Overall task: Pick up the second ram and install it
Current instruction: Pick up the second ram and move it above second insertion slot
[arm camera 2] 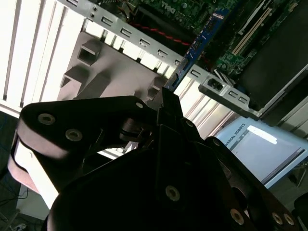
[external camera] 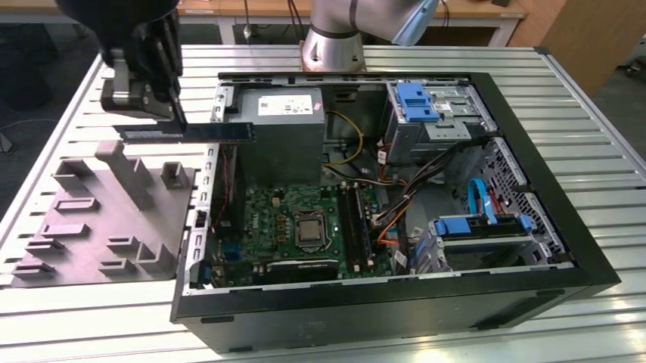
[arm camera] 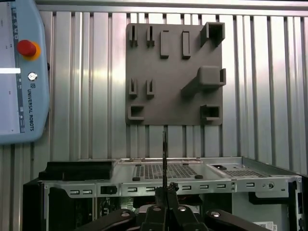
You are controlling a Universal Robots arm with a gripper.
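Observation:
The second ram (external camera: 207, 132) is a long dark stick held level above the left wall of the open computer case (external camera: 404, 302), over the gap between the case and the grey fixture plate (external camera: 101, 219). My gripper (external camera: 163, 123) is shut on the stick near its middle. In the second wrist view the ram (arm camera 2: 198, 45) runs as a blue-edged strip out from the gripper (arm camera 2: 166, 103) toward the motherboard. The first wrist view shows the ram (arm camera: 164, 154) edge-on as a thin line above the gripper (arm camera: 164, 192). The black memory slots (external camera: 352, 219) lie beside the processor socket (external camera: 308, 231).
The case holds a grey power supply (external camera: 283, 125), blue-tabbed drive bays (external camera: 429, 106) and loose cables (external camera: 404, 197). The fixture plate (arm camera: 173, 72) has raised blocks and slots. A teach pendant (arm camera: 19, 72) lies on the slatted table (external camera: 565, 76). The arm's base (external camera: 333, 45) stands behind the case.

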